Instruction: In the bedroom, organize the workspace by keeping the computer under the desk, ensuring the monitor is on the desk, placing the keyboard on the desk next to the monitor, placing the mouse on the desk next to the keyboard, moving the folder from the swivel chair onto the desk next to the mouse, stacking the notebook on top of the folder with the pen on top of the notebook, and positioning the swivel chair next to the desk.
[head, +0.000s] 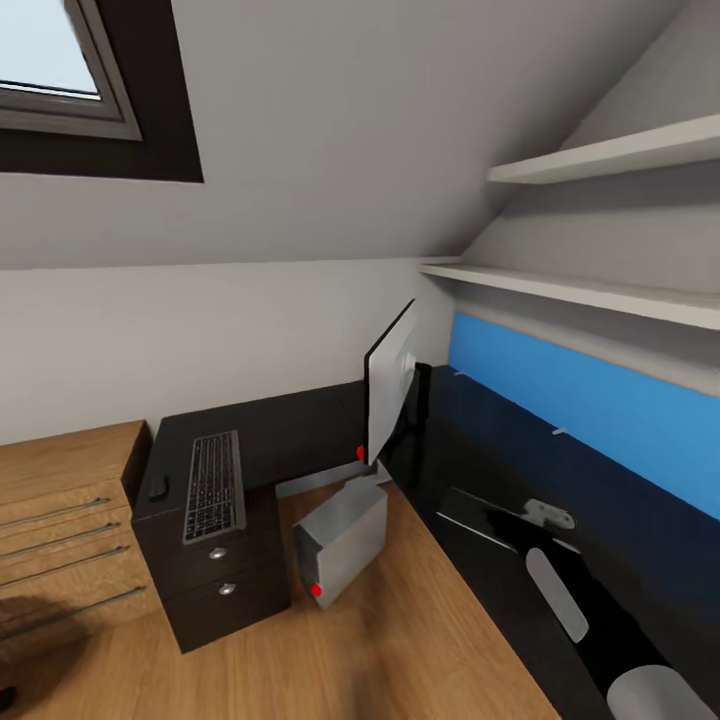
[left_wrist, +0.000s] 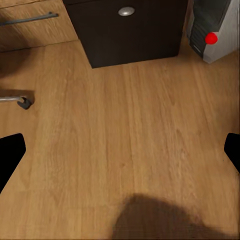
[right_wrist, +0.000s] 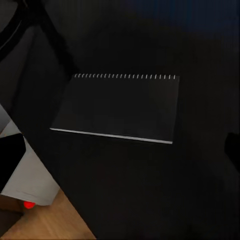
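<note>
The black-topped desk (head: 300, 425) runs along two walls. On its left part lie the keyboard (head: 213, 486) and, left of it, the mouse (head: 158, 488). In the corner stands the monitor (head: 390, 395), seen edge-on. The grey computer (head: 342, 540) stands tilted on the floor by the drawers, also in the left wrist view (left_wrist: 214, 27). The notebook (right_wrist: 120, 107) lies flat on the desk's right part (head: 478, 517). My right gripper (right_wrist: 122, 155) hovers open over the desk just short of the notebook. Above bare floor, my left gripper (left_wrist: 120, 152) is open and empty.
A wooden cabinet (head: 60, 500) with bar handles adjoins the desk's drawers (head: 220, 585). A chrome leg with a caster (left_wrist: 20, 101) shows on the floor near the cabinet. A blue wall panel (head: 590, 400) and two shelves (head: 600, 290) rise over the desk's right part.
</note>
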